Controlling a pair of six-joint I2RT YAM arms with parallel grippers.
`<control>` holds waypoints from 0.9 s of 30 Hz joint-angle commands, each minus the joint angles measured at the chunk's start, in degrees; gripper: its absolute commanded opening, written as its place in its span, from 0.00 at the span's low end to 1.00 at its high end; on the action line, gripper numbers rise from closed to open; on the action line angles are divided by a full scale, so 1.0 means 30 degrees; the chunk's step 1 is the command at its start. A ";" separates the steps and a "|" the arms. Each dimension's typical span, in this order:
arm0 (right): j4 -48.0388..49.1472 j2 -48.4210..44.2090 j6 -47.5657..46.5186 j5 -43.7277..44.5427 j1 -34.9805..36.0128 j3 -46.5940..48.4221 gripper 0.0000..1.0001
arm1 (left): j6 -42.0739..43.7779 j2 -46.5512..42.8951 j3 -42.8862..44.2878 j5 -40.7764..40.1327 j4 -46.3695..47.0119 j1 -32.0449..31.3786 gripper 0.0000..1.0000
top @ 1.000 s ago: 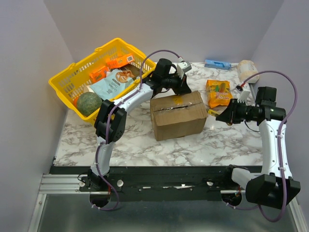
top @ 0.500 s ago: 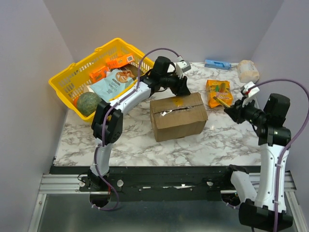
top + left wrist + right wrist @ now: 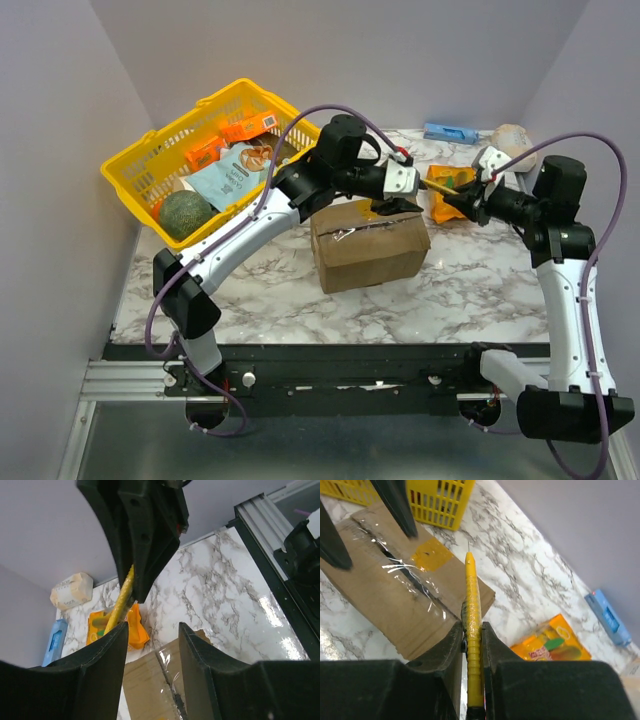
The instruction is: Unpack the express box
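The express box (image 3: 368, 247), a brown carton with a yellow sticker (image 3: 432, 555), stands mid-table with its flaps down. A dark slit runs along its taped top seam (image 3: 412, 580). My left gripper (image 3: 393, 206) hovers open over the box's far right top edge, nothing between its fingers (image 3: 102, 670); the seam (image 3: 167, 680) shows below them. My right gripper (image 3: 458, 196) is just right of the box, shut on a yellow box cutter (image 3: 472, 605). The cutter's tip points over the box's right end.
A yellow basket (image 3: 130, 165) with a melon and snack packs sits at the back left. An orange snack bag (image 3: 452, 190) lies right of the box. A blue pack (image 3: 450, 132) and a tissue pack (image 3: 512, 137) lie at the back right.
The left gripper has opened and swung right along the box's top. The right arm has carried the cutter up and toward the back, close to the box's right end.
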 commanded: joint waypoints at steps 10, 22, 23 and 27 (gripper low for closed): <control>-0.1896 -0.0318 -0.3511 -0.0001 0.2825 0.1068 0.01 | 0.1760 -0.0046 -0.1471 -0.3098 0.1221 -0.0576 0.52; -0.1925 0.0062 -0.3220 0.0349 0.3236 0.1009 0.00 | 0.0675 -0.1774 -0.3814 -0.2892 0.4003 -0.0664 0.52; -0.2013 0.0150 -0.3191 0.0437 0.3178 0.1038 0.00 | 0.0732 -0.1950 -0.3846 -0.2921 0.4296 -0.0751 0.52; -0.2454 -0.0023 -0.3746 0.0029 0.3236 0.0981 0.00 | 0.0352 -0.1953 -0.3907 -0.3915 0.4271 -0.1073 0.53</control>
